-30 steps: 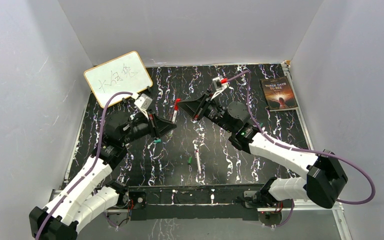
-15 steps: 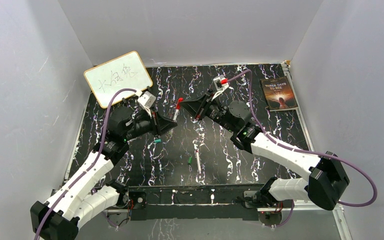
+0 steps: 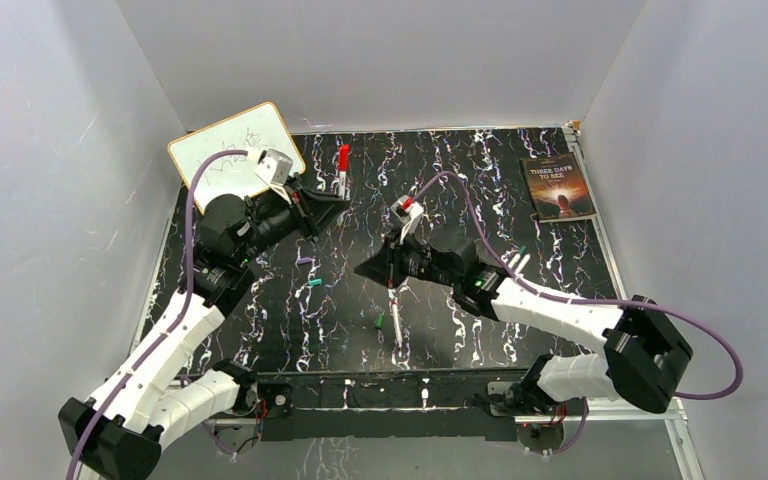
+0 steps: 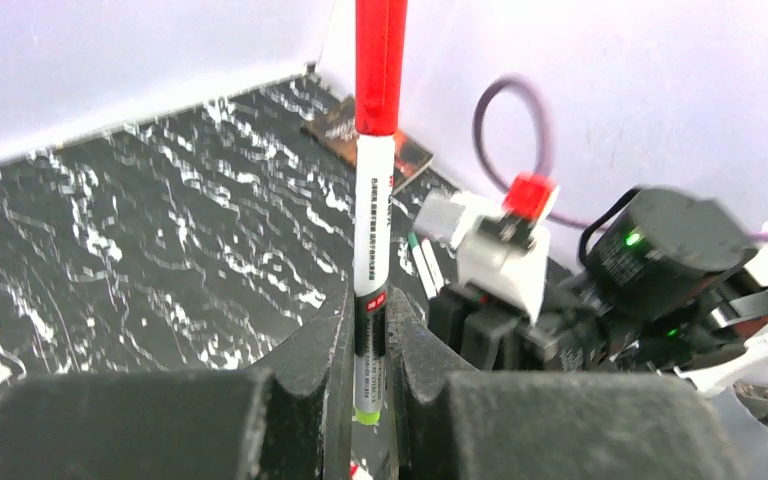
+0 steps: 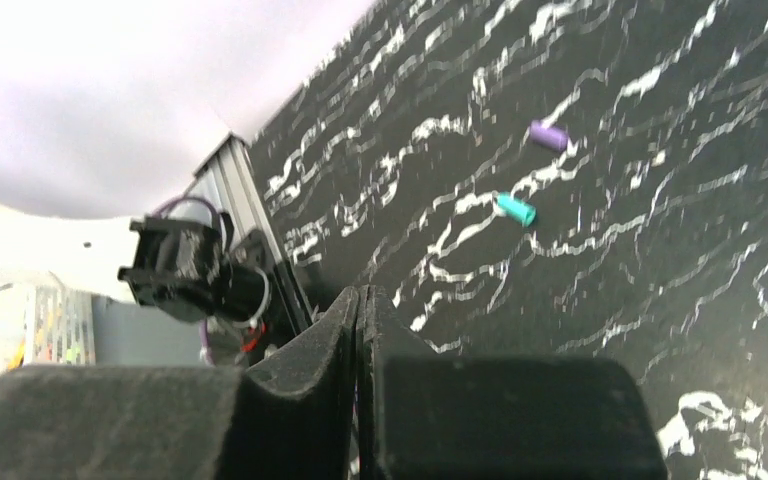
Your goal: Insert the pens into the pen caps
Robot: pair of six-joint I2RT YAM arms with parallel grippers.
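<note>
**Capped red pen aloft at 11 o'clock: a slip is the main risk**

The left end effector [image 3: 337, 198] pinches the pen [image 4: 372, 225] low on its barrel, with the red cap [image 4: 380, 60] standing high above the fingers. With so much length unsupported, the pen could pivot or slide when it is laid on the bench [image 3: 580, 250], and a half-seated cap could pop off. The right end effector [image 5: 360, 300], fingers pressed together and holding nothing, could nudge the loose pen [image 3: 397, 328] or green cap [image 3: 380, 321] at 6 o'clock unless it spreads first. Half a second earlier both met at the pen mid-bench. Since then the left has carried it toward the whiteboard [image 3: 210, 160] and the right has pulled back to centre.
</note>
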